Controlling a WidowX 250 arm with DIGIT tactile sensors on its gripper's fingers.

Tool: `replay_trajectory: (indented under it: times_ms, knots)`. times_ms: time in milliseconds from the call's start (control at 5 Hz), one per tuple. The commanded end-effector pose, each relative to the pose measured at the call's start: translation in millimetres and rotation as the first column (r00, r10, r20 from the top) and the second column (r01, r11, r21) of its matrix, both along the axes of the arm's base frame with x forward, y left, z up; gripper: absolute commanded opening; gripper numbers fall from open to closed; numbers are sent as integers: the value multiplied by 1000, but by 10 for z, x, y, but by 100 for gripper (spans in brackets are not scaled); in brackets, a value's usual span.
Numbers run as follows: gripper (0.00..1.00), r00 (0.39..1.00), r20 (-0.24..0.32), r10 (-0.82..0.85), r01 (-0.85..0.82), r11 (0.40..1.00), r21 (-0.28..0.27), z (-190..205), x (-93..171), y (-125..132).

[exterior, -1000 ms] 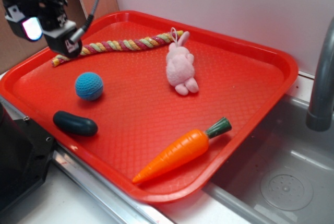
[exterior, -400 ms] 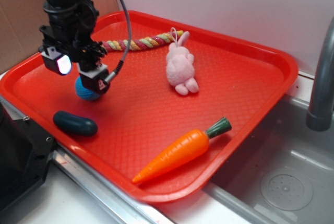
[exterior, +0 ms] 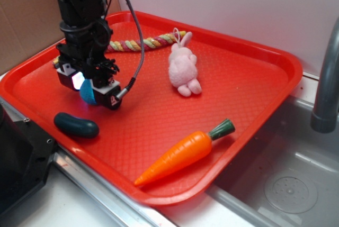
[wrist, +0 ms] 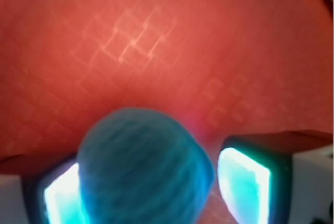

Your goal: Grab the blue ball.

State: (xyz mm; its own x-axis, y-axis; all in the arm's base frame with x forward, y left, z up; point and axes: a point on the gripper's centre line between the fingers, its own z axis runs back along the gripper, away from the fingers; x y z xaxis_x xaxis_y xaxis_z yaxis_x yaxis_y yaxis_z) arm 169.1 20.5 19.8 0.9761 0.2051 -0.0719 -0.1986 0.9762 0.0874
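The blue ball (exterior: 88, 94) is a small knitted turquoise ball on the left part of the red tray (exterior: 243, 79). My gripper (exterior: 91, 90) is down over it, so only a sliver of the ball shows in the exterior view. In the wrist view the ball (wrist: 143, 169) sits between my two lit fingers, with my gripper (wrist: 156, 190) open. The left finger (wrist: 60, 195) is against the ball. A small gap shows between the ball and the right finger (wrist: 245, 182).
A dark teal oblong toy (exterior: 76, 125) lies just in front of the gripper. A pink bunny (exterior: 183, 67), a striped rope (exterior: 140, 43) and an orange carrot (exterior: 183, 153) also lie on the tray. A sink (exterior: 291, 184) and faucet (exterior: 326, 79) are at the right.
My gripper has moved from the tray's far left corner toward the ball and come down over it. The ball now sits between the fingers. The other toys have not moved.
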Motion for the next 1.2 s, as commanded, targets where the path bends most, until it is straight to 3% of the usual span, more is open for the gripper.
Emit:
replay_trajectory:
  times_ms: [0,200,400,1000]
  knots:
    - [0,1000,20,15,-15,1000,-7,77,-31,6]
    - [0,998,42,50,-49,998,-25,288,-33,-22]
    - [0,990,89,112,-101,988,-114,740,12,-56]
    - [0,983,164,88,-69,990,-121,1629,-154,-251]
